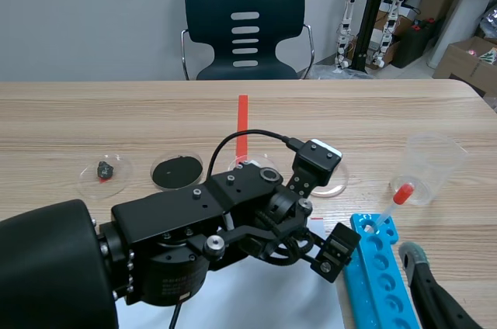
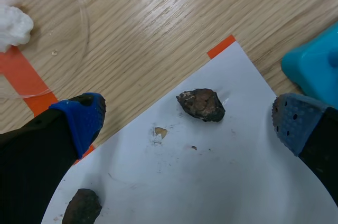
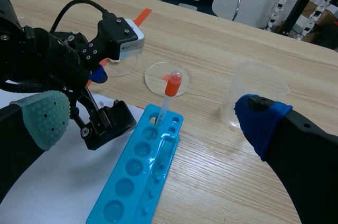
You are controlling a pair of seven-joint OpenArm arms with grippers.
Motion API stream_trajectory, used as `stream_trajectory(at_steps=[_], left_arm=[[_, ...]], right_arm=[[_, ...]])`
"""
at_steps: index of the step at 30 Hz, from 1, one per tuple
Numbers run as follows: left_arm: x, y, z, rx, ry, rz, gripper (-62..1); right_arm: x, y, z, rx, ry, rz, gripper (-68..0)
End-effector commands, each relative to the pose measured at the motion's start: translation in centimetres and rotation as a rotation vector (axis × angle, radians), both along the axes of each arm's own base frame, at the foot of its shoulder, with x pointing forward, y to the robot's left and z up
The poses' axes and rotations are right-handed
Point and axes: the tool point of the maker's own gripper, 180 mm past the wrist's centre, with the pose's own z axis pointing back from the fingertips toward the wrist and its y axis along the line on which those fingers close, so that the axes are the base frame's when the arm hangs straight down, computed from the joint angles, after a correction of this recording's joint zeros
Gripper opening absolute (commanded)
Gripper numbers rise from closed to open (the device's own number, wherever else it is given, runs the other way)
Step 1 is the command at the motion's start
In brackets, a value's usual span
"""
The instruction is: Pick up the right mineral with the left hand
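Wooden table (image 1: 78, 119) (black chair (image 1: 245, 26) behind) bears white paper (image 2: 222, 182), where open-fingered left gripper (image 2: 188, 123) straddles mineral (image 2: 202, 104).

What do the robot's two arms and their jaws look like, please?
Both arms are black and bulky. The left arm has silver screws and a black cable looping to a white-topped wrist camera. Its jaws carry blue dotted pads; on the right arm, the jaws carry one grey-green pad and one blue pad.

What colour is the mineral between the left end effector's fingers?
The mineral is dark brown with rusty patches; the left wrist view shows it best.
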Motion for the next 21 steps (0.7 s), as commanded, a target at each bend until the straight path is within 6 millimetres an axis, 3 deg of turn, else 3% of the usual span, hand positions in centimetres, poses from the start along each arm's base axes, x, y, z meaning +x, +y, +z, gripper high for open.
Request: stream_trajectory(at_steps=[1,9,12,21], left_arm=[[0.55,-0.89,1.16,-0.029,-0.028,-0.002,1.4],[0.39,-0.96,1.08,-0.039,-0.014,0.003,1.4],[0.29,-0.96,1.01,-0.039,-0.011,0.003,-5.2],[0.4,-1.4,1.28,-0.117,0.027,0.048,-17.4]], right_arm=[[0.45,-0.05,0.91,0.008,-0.036,-0.005,0.4],[0.45,-0.05,0.91,0.008,-0.036,-0.005,0.4],[0.45,-0.05,0.91,0.008,-0.036,-0.005,0.4],[0.45,-0.05,0.91,0.008,-0.036,-0.005,0.4]])
